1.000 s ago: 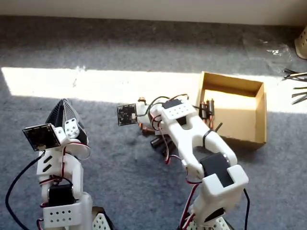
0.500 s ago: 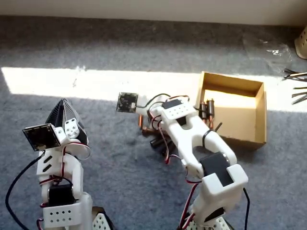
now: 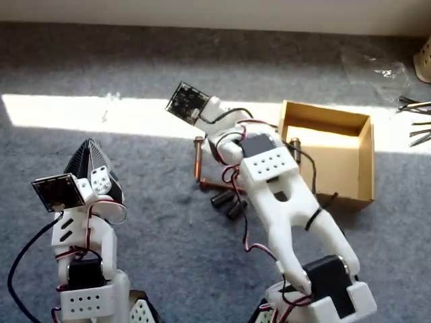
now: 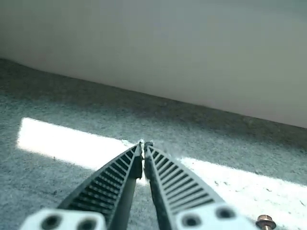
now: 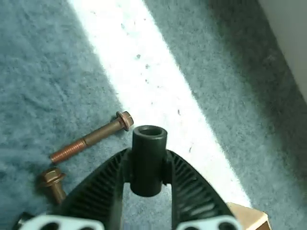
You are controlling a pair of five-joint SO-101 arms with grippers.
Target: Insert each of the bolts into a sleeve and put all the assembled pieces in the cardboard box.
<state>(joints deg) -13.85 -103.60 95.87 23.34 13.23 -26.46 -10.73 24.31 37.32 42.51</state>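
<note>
My right gripper [image 5: 147, 159] is shut on a black sleeve [image 5: 147, 155], held upright above the carpet with its open end up. Below it lie two copper bolts [image 5: 91, 136] [image 5: 53, 179]. From above, those bolts [image 3: 198, 158] [image 3: 215, 185] lie left of the right arm, with two loose black sleeves [image 3: 227, 203] beside them. The cardboard box [image 3: 363, 158] stands to the right, and an assembled piece [image 3: 295, 147] shows in it beside the arm. My left gripper [image 3: 91, 158] [image 4: 143, 143] is shut with nothing in it, at the near left.
The floor is grey carpet with a sunlit band across it. Metal tools [image 3: 414, 121] and clear plastic wrap [image 3: 370, 67] lie at the far right. A pale wall [image 4: 192, 48] runs along the far side. A bolt head [image 4: 265, 222] shows past my left gripper.
The right arm has lifted and swung toward the far side with the sleeve, uncovering the bolts and loose sleeves on the carpet. The left arm has kept still.
</note>
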